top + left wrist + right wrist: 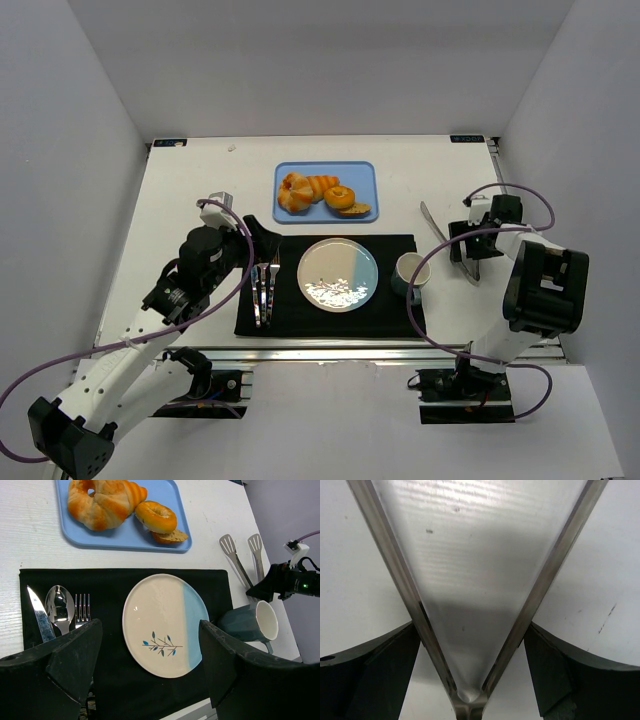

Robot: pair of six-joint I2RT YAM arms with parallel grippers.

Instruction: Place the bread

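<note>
1. The bread (340, 196), a small golden ring bun with a glossy crust, lies in a blue plastic tray (360, 175) at the middle of the worktop's far edge. It leans on a flat brown slice (172, 536) and sits just beside two ridged croissants (102, 502).
2. The bun is likely light and soft under a smooth crust, so it would probably squash or slip if pinched hard. The safest hold looks like a gentle one across the outer ring, from the side clear of the croissants.
3. Steel tongs (432, 225), with slotted flat tips, lie near the right edge. The right gripper (470, 645) straddles their hinged end, jaws apart on either side of the spread arms, which are not squeezed.
4. The left gripper (150, 630) hangs wide apart and empty above the cutlery.
5. A glazed cream-and-blue plate (340, 275) with a leaf sprig waits bare on a black cloth mat (300, 320). A knife, spoon and fork (60, 610) are on its left and a teal mug (255, 622) on its right.
</note>
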